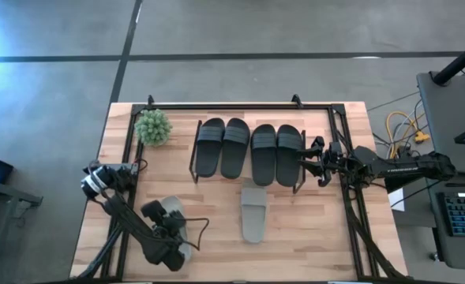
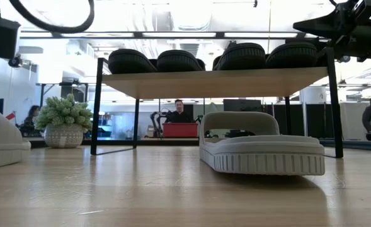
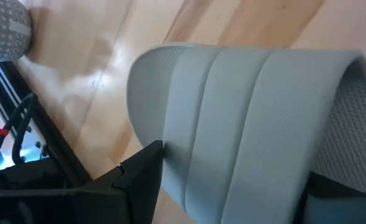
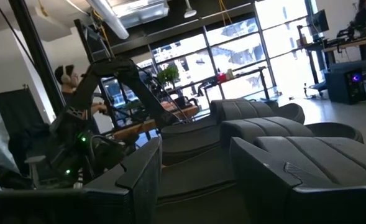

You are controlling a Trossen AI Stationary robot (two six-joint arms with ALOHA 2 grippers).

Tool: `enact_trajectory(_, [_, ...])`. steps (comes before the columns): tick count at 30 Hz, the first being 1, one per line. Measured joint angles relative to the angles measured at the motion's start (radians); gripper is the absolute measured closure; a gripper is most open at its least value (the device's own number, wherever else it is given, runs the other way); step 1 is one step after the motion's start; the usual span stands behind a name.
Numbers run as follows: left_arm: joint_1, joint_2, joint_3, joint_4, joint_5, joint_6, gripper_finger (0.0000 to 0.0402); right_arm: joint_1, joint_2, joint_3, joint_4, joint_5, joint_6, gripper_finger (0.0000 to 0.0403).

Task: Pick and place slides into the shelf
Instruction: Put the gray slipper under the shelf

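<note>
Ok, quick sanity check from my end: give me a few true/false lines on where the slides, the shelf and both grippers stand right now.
1. Four black slides sit on the shelf. True.
2. Both grey-green slides are already on the shelf. False: one grey-green slide lies on the table in front of the shelf, the other grey-green slide is at the left gripper.
3. The left gripper straddles a grey-green slide's strap. True.
4. The right gripper is over the potted plant. False: it is at the shelf's right end, beside the black slides.
</note>
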State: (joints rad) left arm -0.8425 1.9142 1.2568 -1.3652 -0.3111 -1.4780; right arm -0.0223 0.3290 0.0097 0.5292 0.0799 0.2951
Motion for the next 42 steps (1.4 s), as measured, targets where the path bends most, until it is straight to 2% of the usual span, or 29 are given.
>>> enact_trajectory(11, [-0.001, -0.039, -0.08, 0.094, -0.001, 0.002, 0.0207, 0.0, 0.001, 0.0, 0.0, 0.0, 0.0, 0.022])
enact_trajectory(34, [0.0, -0.043, -0.09, 0.103, -0.031, 0.002, 0.039, 0.0, 0.001, 0.0, 0.0, 0.0, 0.0, 0.022])
enact_trajectory(42, [0.0, -0.043, -0.042, 0.134, -0.045, 0.002, 0.0399, 0.0, 0.001, 0.0, 0.0, 0.0, 0.0, 0.022])
